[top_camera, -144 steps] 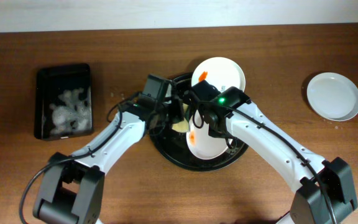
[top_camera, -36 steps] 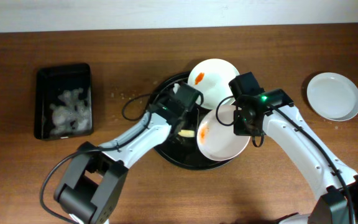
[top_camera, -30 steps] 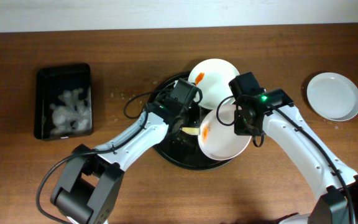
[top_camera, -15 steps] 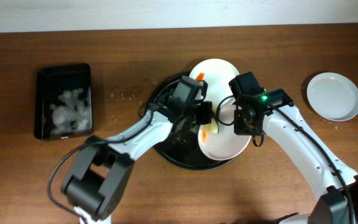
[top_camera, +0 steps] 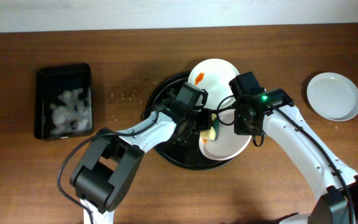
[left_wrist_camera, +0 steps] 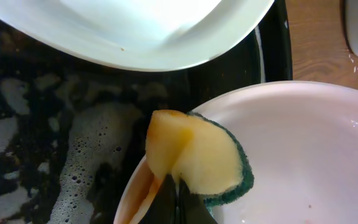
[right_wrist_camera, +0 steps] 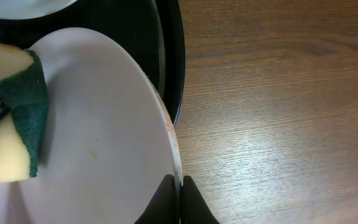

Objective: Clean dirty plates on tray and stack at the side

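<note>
right gripper [right_wrist_camera: 179, 185] clamping the rim of a dirty plate [right_wrist_camera: 98, 137] over the tray [top_camera: 178, 154] | left gripper [left_wrist_camera: 178, 190] pinching a folded sponge [left_wrist_camera: 197, 155], pressing it on that plate | second plate [top_camera: 215, 71], smeared orange, lying at the tray's far edge | third plate [top_camera: 334, 96] sitting on the table, well apart, far right

Left end effector [left_wrist_camera: 178, 198] swung the sponge [left_wrist_camera: 197, 158] across — onto the plate [left_wrist_camera: 303, 155].

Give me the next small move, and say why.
Probably rub the sponge inward across the plate: the left end effector pinches it at the plate's edge only, while the right end effector grips the rim, holding the plate over the tray.
</note>
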Robot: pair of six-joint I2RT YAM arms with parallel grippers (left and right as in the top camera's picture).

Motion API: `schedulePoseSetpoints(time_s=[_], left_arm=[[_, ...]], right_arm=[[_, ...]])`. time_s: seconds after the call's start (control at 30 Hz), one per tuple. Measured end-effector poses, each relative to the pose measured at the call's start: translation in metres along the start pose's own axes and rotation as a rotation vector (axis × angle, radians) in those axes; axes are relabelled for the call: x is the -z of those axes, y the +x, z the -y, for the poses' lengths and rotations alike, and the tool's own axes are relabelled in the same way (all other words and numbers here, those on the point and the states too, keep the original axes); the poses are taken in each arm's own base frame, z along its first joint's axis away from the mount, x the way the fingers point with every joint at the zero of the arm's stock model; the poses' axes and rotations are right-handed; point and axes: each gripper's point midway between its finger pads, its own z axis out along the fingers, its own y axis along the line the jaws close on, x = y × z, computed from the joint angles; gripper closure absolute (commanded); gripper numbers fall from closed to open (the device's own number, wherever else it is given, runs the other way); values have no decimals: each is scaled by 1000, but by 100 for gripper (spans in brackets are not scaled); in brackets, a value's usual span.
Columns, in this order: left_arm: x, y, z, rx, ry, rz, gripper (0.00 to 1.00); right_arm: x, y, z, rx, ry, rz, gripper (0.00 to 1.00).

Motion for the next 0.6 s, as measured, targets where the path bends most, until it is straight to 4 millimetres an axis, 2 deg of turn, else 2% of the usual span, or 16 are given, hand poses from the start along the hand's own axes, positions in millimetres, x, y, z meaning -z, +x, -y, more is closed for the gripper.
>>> schedulePoseSetpoints(time_s=[0.2, 0.33, 0.47, 0.6], left_arm=[[4, -3, -2, -68, -24, 16, 99], [24, -10, 8, -107, -36, 53, 99], [50, -15, 27, -136, -10, 83, 100], [51, -13, 31, -130, 13, 80, 100]], right_arm=[[0, -1, 0, 3, -2, 6, 96], [0, -2, -1, 6, -4, 8, 96], [0, -2, -1, 6, -4, 9, 96], [0, -2, -1, 6, -4, 9, 96]])
